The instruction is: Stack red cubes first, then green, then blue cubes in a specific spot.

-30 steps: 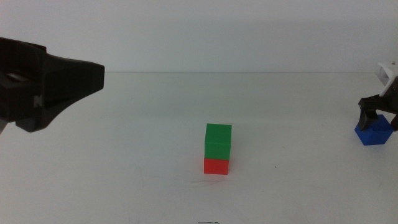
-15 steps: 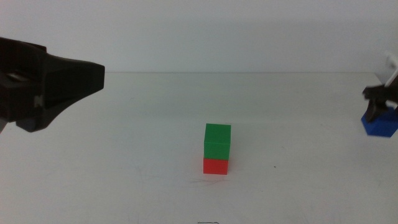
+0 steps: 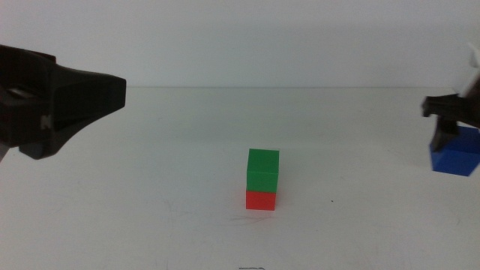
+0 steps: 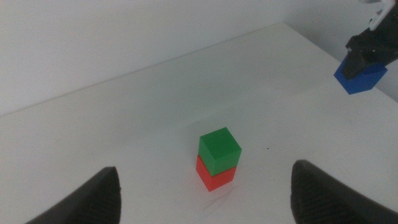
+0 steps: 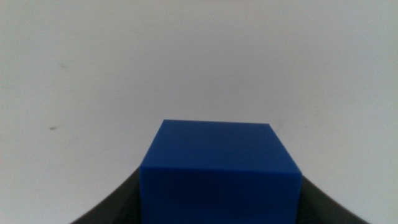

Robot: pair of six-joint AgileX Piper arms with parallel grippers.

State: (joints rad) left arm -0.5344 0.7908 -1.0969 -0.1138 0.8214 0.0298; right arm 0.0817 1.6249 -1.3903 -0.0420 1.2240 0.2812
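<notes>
The green cube sits squarely on the red cube at the middle of the white table, by a faint thin scratch. The stack also shows in the left wrist view, green on red. My right gripper is at the far right edge, shut on the blue cube, and seems to hold it well above the table. The blue cube fills the space between the jaws in the right wrist view. My left gripper is open and empty, raised at the left, well away from the stack.
The white tabletop runs back to a pale wall. A tiny dark speck lies right of the stack. The right gripper with the blue cube also shows in the left wrist view.
My right gripper has closed on the blue cube and shifted it, first toward the right edge, then back a little and closer to the camera. The left gripper and the stack have not moved.
</notes>
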